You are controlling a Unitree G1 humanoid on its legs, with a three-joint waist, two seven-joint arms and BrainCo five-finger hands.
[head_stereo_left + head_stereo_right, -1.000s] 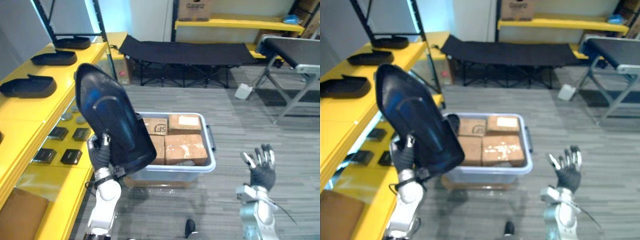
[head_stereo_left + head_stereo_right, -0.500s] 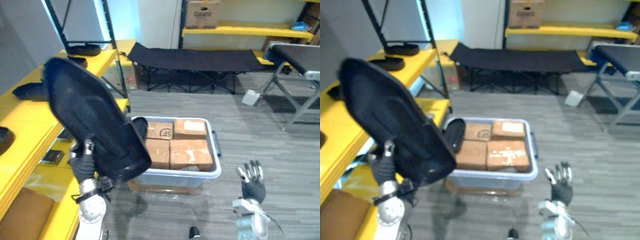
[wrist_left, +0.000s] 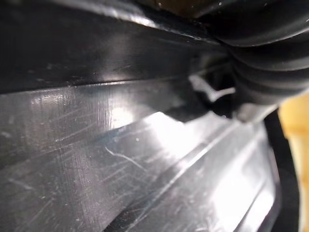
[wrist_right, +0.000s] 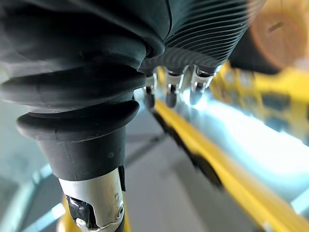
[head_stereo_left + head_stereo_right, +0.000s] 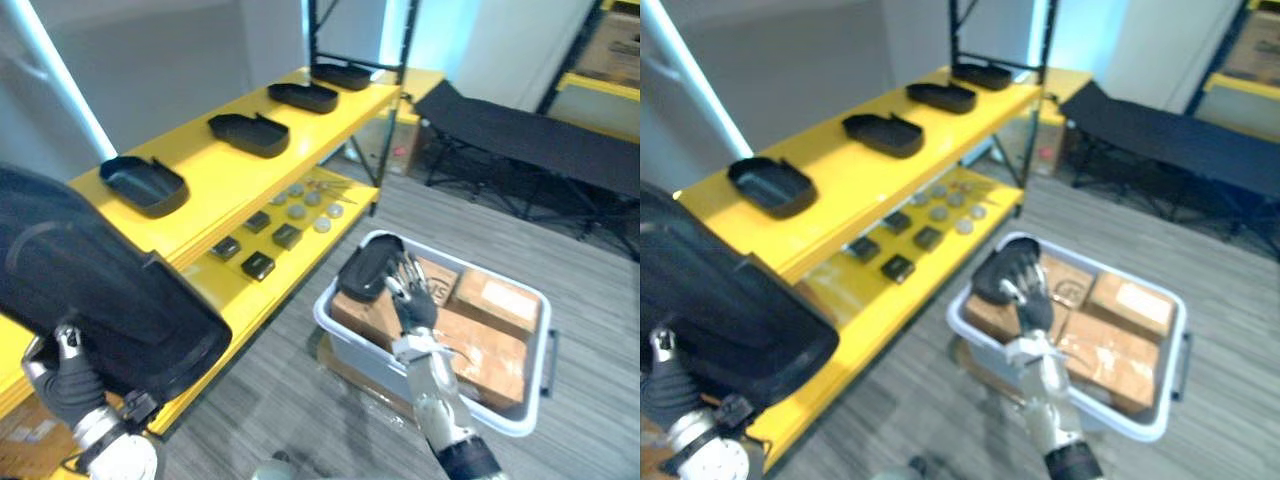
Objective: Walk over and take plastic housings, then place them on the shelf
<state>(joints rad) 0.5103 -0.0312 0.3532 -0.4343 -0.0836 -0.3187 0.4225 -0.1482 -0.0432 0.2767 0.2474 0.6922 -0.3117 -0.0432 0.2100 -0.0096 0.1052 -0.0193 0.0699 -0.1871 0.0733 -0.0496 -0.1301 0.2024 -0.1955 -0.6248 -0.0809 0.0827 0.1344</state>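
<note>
A large black plastic housing (image 5: 90, 300) stands tilted at the lower left, and my left hand (image 5: 65, 375) is shut on its lower edge. Its glossy, scratched inner surface (image 3: 120, 145) shows close up in the left wrist view. My right hand (image 5: 410, 295) is open with straight fingers (image 4: 169, 92), raised in front of the grey bin (image 5: 335, 325). Another black housing (image 5: 368, 270) lies in the bin's far left corner, just behind that hand. The yellow shelf (image 5: 220, 175) runs along the left, and several black housings rest in a row on its top, the nearest one (image 5: 143, 183) close to the held housing.
Cardboard boxes (image 5: 495, 300) fill most of the bin. Small dark and round parts (image 5: 258, 265) lie on the lower yellow shelf level. A black folding cot (image 5: 530, 140) stands at the back right. Grey floor (image 5: 270, 400) lies between shelf and bin.
The camera has swung left, so the shelf now faces me and the bin sits at the right. The housing stays in my left hand. My right hand has moved in front of the bin.
</note>
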